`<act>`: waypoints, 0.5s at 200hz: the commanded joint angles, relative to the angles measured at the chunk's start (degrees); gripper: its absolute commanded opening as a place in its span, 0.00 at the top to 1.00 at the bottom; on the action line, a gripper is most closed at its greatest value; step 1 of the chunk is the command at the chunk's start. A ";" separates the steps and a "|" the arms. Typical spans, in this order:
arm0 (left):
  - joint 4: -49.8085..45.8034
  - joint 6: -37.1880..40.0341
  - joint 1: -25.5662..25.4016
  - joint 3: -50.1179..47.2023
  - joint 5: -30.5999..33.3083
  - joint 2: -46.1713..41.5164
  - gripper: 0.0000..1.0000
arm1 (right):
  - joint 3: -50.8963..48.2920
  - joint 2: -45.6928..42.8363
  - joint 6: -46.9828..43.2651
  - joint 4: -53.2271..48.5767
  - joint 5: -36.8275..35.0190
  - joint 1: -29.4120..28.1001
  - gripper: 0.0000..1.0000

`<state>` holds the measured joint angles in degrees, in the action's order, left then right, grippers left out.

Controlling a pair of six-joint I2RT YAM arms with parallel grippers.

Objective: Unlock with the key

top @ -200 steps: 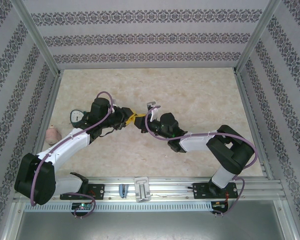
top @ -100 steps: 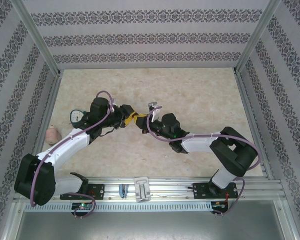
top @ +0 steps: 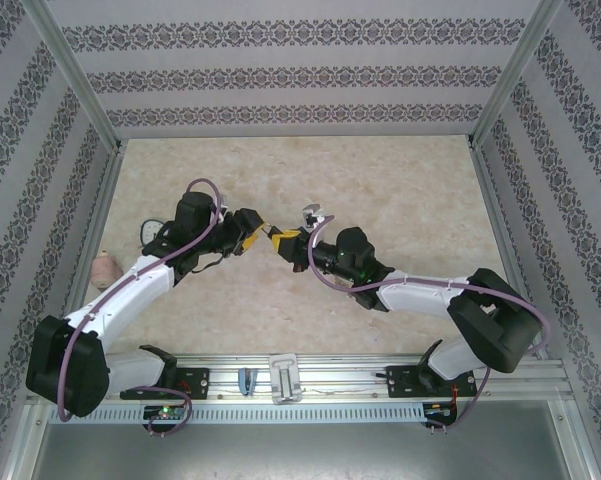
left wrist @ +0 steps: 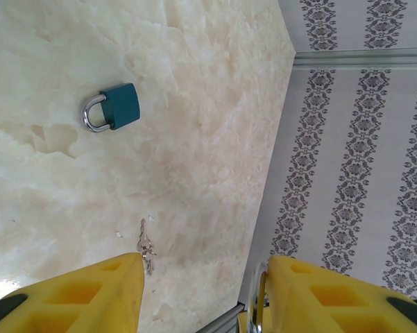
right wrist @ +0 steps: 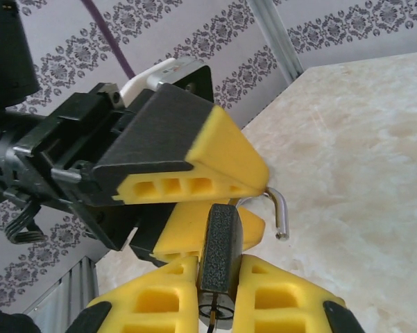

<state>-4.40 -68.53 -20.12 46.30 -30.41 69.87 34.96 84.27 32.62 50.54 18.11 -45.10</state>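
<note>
The left gripper (left wrist: 205,260) hangs with its jaws released and nothing between them, one finger just beside a steel shackle (right wrist: 279,208). That shackle belongs to the dark padlock (right wrist: 220,232), held above the table (left wrist: 208,125) in the clenched jaws of the right gripper (right wrist: 218,277). Its free end stands clear of the body, so this lock looks sprung. A key sits in the keyway. Slightly right, a teal padlock (left wrist: 119,106) lies on the table with keys (left wrist: 145,246) near it. The next move probably calls for picking up those keys.
</note>
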 commanded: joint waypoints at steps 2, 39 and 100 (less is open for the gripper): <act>-2.48 2.17 0.54 1.72 -0.21 0.50 0.51 | -0.24 -1.34 -1.81 1.22 3.07 0.65 1.00; -4.21 2.73 0.56 1.82 -0.26 0.89 0.57 | -0.25 -2.78 -3.90 -0.59 2.31 0.79 1.00; -4.12 2.53 0.60 1.55 -0.26 1.19 0.73 | -0.77 -4.12 -4.29 -3.08 1.75 2.36 1.00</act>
<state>-6.72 -67.05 -20.12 46.74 -30.39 70.67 34.81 82.32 29.74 45.41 20.08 -43.57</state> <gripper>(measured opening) 0.296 0.103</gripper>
